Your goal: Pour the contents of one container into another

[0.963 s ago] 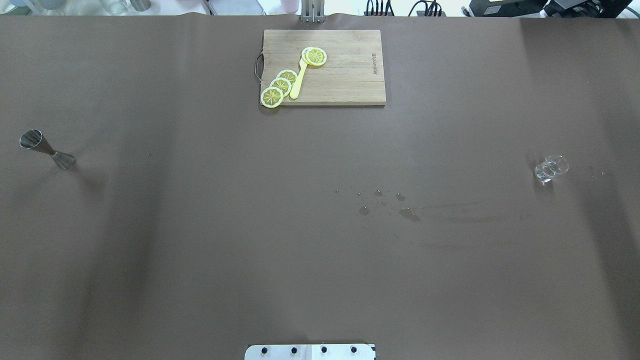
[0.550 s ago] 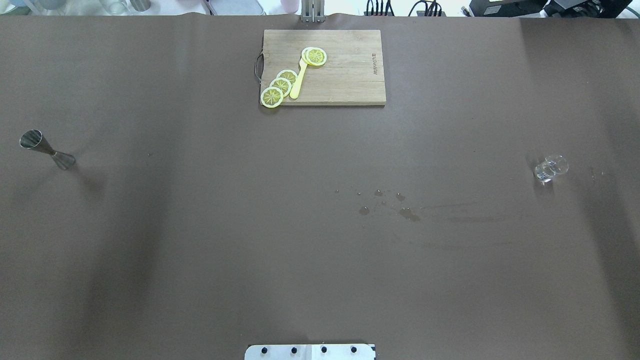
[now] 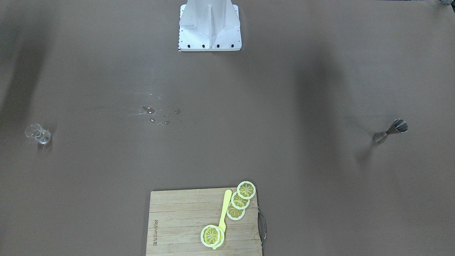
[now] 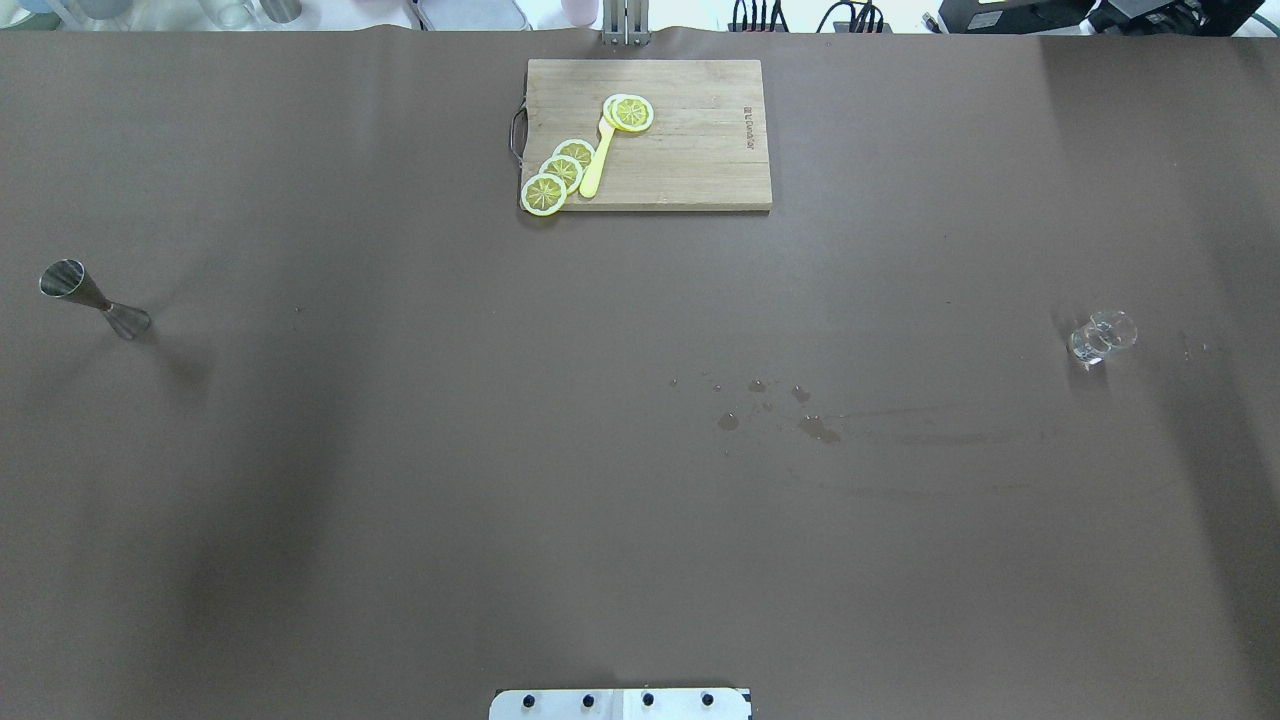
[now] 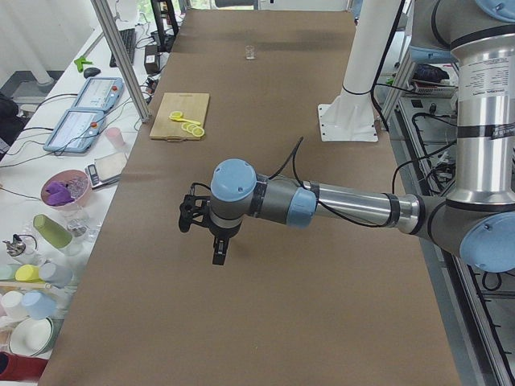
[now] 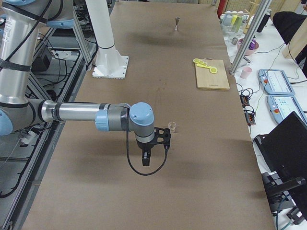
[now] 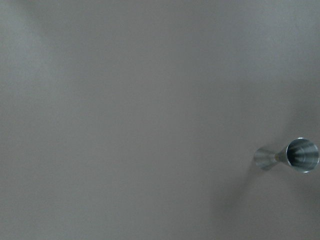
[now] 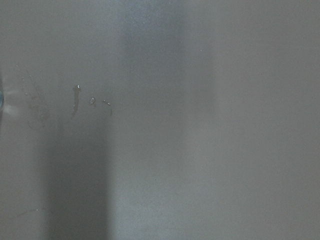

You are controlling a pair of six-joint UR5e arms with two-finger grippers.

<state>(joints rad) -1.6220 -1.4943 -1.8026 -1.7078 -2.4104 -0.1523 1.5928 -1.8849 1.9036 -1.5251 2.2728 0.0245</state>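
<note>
A steel jigger [image 4: 95,300] stands upright at the table's far left, also seen as the jigger [image 3: 390,131], the jigger [image 6: 177,23], and from above as the jigger [image 7: 290,156]. A small clear glass [image 4: 1100,338] with some liquid stands at the far right; it shows again as the glass [image 3: 38,134] and the glass [image 6: 172,127]. My left gripper [image 5: 218,253] hangs over the table, seen only from the side, so whether it is open or shut I cannot tell. My right gripper [image 6: 146,159] hovers just short of the glass; its state I cannot tell either.
A wooden cutting board [image 4: 700,150] with lemon slices [image 4: 560,170] and a yellow utensil [image 4: 597,160] lies at the far middle edge. Small wet spots [image 4: 800,415] mark the brown table cover right of centre. The robot's base plate [image 4: 620,703] sits at the near edge.
</note>
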